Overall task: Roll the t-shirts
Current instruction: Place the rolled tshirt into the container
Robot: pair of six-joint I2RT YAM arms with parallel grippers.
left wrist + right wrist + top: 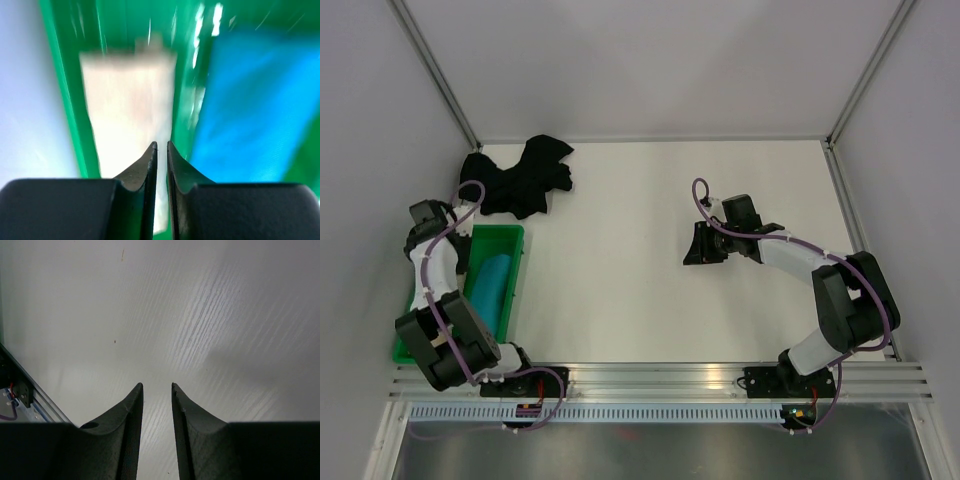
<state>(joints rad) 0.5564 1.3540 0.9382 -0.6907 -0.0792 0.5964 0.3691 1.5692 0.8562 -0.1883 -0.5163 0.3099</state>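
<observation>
Over the green plastic tray (pixel 510 232), the left pincer (pixel 161 144), pressed together, should rise straight, I reckon, sparing the bright teal cloth t-shirt (pixel 492 285) inside; the right pincer (pixel 156 385) hangs barely parted

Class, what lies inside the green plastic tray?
A bright teal cloth t-shirt and a beige-tan cloth t-shirt lie in the tray; the left arm hides its left side from above.
</observation>
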